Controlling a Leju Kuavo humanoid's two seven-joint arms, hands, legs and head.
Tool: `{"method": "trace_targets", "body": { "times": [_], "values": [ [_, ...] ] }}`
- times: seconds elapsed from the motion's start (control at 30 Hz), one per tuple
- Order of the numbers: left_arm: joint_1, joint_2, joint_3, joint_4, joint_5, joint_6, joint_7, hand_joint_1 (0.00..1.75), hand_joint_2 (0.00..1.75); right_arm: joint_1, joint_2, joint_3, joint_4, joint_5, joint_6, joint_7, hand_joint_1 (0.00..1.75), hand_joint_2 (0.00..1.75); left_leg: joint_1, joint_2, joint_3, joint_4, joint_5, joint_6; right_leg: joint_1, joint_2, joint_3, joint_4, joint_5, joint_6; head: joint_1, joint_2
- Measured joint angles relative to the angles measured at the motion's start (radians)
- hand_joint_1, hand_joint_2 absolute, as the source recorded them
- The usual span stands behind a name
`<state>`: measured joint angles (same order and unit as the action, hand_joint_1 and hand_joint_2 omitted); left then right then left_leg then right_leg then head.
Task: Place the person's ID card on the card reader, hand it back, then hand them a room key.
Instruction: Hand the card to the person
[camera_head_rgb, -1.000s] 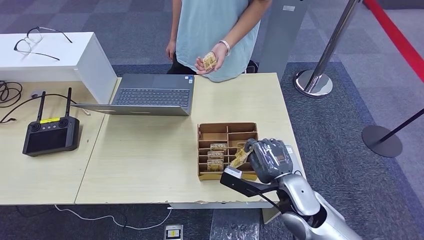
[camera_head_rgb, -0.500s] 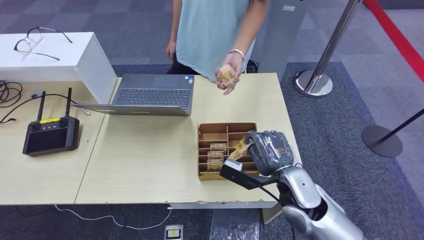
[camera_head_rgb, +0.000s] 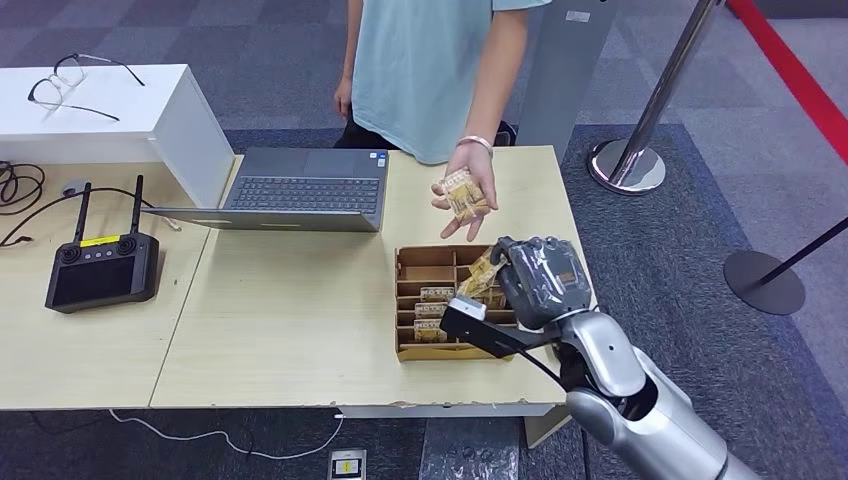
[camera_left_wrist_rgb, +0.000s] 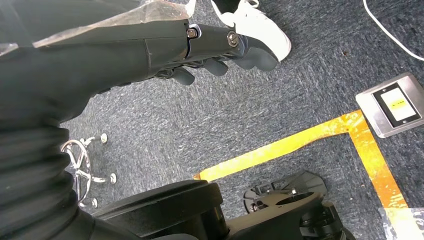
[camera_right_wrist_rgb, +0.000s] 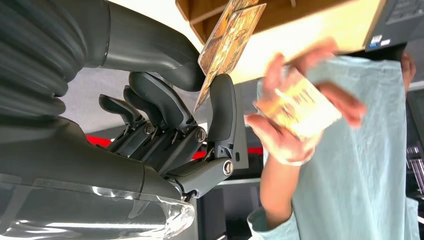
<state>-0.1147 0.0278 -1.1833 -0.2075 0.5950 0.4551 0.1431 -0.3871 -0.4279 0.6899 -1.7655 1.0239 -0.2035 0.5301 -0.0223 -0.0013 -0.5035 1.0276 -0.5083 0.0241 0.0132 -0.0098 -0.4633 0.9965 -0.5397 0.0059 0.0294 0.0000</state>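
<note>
Tan room keys (tilted) over box

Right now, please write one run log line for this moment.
right robot hand: pinches two room keys above key box | left robot hand: hangs over floor, holds nothing | person's hand: holds card, reaching

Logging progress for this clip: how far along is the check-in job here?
Late stage. The person's hand already holds a card, though the ID return and the reader step can't be confirmed. In hand: the right hand pinches two room key cards just above the cardboard organizer. Left: passing those keys to the person. The left hand hangs over the floor, holding nothing.
</note>
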Motion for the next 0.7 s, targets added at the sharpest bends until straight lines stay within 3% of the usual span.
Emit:
{"method": "trace_targets", "body": {
  "times": [0.7],
  "values": [
    [0.000, -0.002, -0.001, 0.000, -0.008, 0.003, -0.012, 0.00, 1.75, -0.184, 0.017, 0.004, 0.000, -0.018, 0.042, 0.002, 1.75, 1.75, 0.000, 0.000, 0.000, 0.000, 0.000, 0.000, 0.000, 0.000, 0.000, 0.000, 0.000, 0.000, 0.000, 0.000]
  ]
}}
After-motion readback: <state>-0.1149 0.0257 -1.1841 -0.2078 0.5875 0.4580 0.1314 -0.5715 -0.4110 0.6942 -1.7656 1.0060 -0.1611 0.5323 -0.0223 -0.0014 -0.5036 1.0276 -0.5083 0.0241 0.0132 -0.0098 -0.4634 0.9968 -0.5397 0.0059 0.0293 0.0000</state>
